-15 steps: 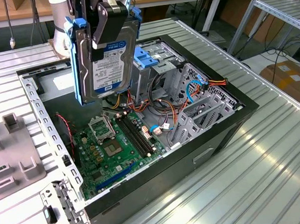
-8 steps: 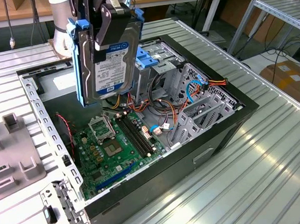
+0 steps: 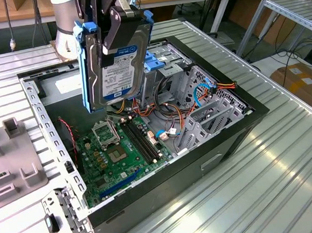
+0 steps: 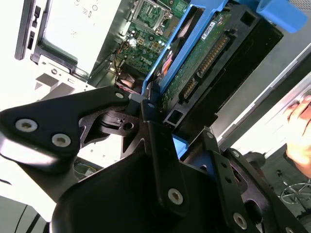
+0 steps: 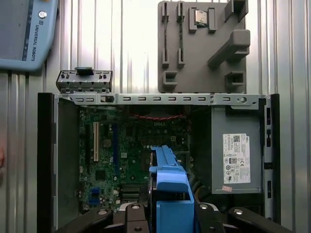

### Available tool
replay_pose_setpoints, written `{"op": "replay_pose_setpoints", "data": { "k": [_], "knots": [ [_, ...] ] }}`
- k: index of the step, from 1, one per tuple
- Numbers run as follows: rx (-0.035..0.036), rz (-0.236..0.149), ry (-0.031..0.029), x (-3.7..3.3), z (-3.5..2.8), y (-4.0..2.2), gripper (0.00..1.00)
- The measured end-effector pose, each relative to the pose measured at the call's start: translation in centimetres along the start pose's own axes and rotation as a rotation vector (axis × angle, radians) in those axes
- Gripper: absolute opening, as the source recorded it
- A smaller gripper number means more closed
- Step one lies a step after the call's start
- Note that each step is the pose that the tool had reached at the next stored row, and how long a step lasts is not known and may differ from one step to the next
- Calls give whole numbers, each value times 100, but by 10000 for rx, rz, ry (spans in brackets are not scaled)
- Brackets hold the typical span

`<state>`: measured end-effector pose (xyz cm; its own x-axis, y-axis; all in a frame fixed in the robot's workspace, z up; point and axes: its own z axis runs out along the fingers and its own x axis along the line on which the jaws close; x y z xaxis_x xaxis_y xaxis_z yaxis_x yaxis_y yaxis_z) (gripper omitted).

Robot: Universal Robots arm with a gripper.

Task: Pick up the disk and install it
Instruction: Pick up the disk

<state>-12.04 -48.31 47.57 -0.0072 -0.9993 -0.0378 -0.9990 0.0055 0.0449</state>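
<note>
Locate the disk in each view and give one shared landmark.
Exterior view: the disk hangs upright in the gripper, above the open case.
Second wrist view: the disk, seen from its connector edge, clamped in the gripper.
First wrist view: the disk's blue frame, edge-on in front of the motherboard.
Shared landmark: the green motherboard, in all three.

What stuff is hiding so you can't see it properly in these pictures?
1. Exterior view: the disk, clamped in the hand, hides part of the case interior behind it.
2. Exterior view: the arm is cut off at the top edge.
3. First wrist view: the disk sits edge-on behind its blue frame, label out of sight.
</note>
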Motion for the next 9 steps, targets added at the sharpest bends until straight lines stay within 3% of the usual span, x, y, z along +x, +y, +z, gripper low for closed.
{"op": "replay_pose_setpoints", "data": {
  "k": [9],
  "knots": [
    [0,0,0,74,-4,-32,37]
  ]
}}
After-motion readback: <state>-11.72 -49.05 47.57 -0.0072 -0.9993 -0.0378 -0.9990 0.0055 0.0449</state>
